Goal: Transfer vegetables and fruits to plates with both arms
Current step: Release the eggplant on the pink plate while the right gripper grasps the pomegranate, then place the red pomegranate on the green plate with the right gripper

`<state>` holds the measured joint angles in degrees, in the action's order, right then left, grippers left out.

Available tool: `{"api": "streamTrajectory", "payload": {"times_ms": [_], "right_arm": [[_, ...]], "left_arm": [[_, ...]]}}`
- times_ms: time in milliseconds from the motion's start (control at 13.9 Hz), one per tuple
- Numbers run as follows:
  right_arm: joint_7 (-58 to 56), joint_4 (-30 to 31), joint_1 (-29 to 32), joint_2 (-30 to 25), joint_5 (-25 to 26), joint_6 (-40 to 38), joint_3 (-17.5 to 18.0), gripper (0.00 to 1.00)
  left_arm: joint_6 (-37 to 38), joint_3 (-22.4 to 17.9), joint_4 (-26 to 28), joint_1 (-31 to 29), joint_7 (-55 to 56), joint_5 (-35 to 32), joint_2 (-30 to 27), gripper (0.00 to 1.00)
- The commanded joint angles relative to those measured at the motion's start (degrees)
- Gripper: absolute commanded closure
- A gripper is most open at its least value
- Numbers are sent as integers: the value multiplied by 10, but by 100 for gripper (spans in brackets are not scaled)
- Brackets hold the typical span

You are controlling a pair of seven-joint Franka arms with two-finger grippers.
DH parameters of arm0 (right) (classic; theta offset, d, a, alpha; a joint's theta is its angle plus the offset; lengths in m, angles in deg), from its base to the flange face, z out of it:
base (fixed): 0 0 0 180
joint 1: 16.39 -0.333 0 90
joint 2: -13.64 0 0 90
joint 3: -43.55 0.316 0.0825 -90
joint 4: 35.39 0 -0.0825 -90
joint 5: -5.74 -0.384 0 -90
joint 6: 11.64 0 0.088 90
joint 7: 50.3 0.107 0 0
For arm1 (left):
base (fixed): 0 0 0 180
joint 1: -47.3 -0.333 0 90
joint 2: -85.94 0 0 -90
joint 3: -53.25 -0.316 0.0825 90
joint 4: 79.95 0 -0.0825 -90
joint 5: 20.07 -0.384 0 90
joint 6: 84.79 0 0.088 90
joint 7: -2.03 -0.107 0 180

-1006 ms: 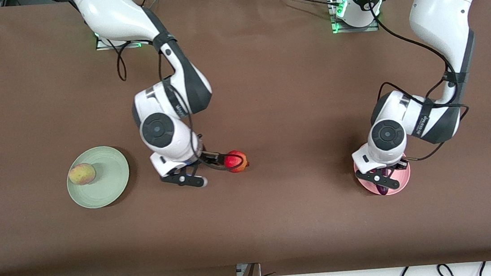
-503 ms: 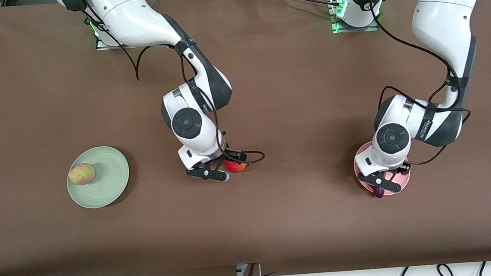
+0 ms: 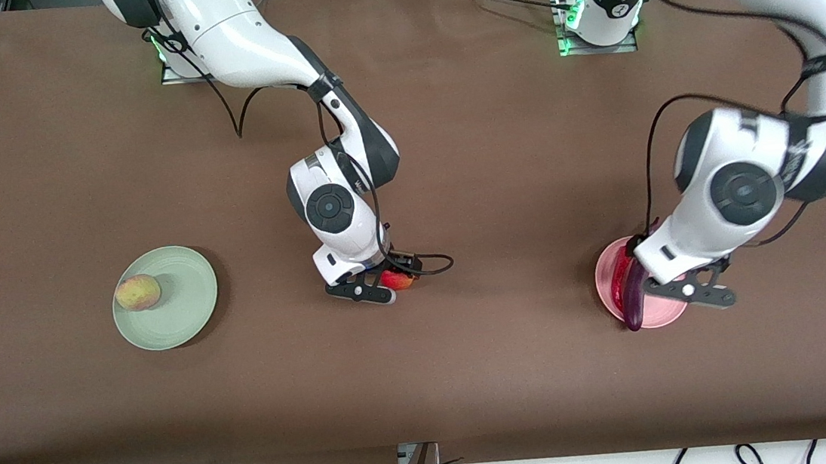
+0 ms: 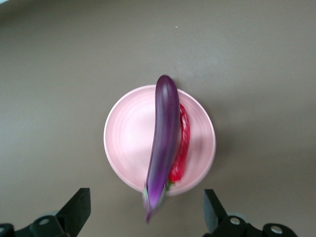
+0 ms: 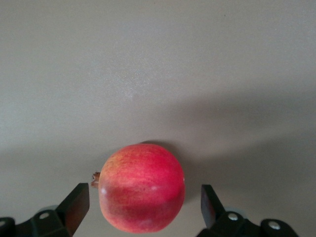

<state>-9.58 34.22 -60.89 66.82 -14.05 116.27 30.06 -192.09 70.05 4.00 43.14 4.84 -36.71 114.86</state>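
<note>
Red fruit point(image 3: 399, 279) mostly hidden in the front view under the right gripper point(image 3: 380, 281), only a sliver showing between wrist and cable. Seen whole in the right wrist view point(image 5: 142, 187): round, smooth, bright red fading to a yellowish patch, small brown stem nub at one side, resting on the brown table cloth point(image 3: 482, 165). Right gripper's black fingers point(image 5: 74, 202) spread wide on either side of that fruit, touching neither flank; rear ends cut off by the frame edge.

Left gripper point(image 3: 680, 286) up over the pink plate point(image 3: 659, 313), wrist covering part of the rim in the front view. Fingers point(image 4: 76, 210) apart and holding nothing, only their upper parts visible. Eggplant point(image 4: 162, 145) long, slender, glossy purple, lying across the plate with its stem end overhanging the rim on the side farther from the front camera. Chili pepper point(image 4: 181, 148) red and thin, tucked just beside the eggplant and partly covered by it; stem hard to make out. Plate round, plain, faint concentric rings.

Toward the right arm's end of the table, mint green plate point(image 3: 186, 314), round and matte, carrying the yellow-green fruit point(image 3: 138, 292) with a pink blush, set near the rim
</note>
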Motion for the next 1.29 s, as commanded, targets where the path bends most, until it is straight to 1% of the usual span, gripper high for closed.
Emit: {"api": "streamTrajectory", "payload": {"times_ms": [0, 144, 215, 359, 431, 503, 575, 646, 718, 790, 862, 934, 1006, 1149, 1221], "right_arm": [[9, -11, -8, 15, -5, 16, 0, 0], [9, -11, -10, 19, -7, 22, 0, 0], [10, -11, -11, 21, -7, 27, 0, 0], [9, -11, -15, 26, -6, 30, 0, 0], [9, -11, -14, 30, -5, 31, 0, 1], [8, -10, -14, 32, -4, 39, 0, 8], [2, -7, -14, 33, -4, 45, 0, 32], [-1, -6, -13, 32, -3, 47, 0, 56], [-3, -6, -13, 29, 0, 44, -1, 72], [-5, -6, -12, 23, 2, 39, -3, 76], [-9, -6, -8, 12, 2, 18, -4, 75], [-20, -6, 0, -8, 2, -32, -7, 75], [-53, -6, 11, -31, 1, -91, -21, 75], [-138, 9, 36, -70, -4, -195, -62, 75], [-177, 11, 53, -79, -5, -233, -78, 75]], "left_arm": [[109, 2, -32, -28, -15, 60, -47, 0], [214, 3, -63, -37, -16, 63, -74, 0], [244, 3, -71, -42, -16, 69, -95, 0], [258, 3, -75, -72, -16, 105, -134, 0], [244, -6, -59, -77, -7, 123, -161, 0], [225, -16, -33, -75, -4, 122, -187, 0], [202, -42, 26, -63, -11, 126, -219, 0], [152, -108, 76, -12, -12, 126, -255, 0], [105, -160, 114, 28, -11, 128, -279, 0], [104, -163, 128, 28, -15, 130, -302, 0], [107, -163, 134, 29, -14, 141, -315, 0], [111, -157, 133, 31, -11, 142, -318, 0], [123, -144, 125, 31, -12, 140, -312, 0], [151, -146, 107, 28, -18, 144, -300, 0], [158, -145, 107, 28, -18, 144, -301, 0]]}}
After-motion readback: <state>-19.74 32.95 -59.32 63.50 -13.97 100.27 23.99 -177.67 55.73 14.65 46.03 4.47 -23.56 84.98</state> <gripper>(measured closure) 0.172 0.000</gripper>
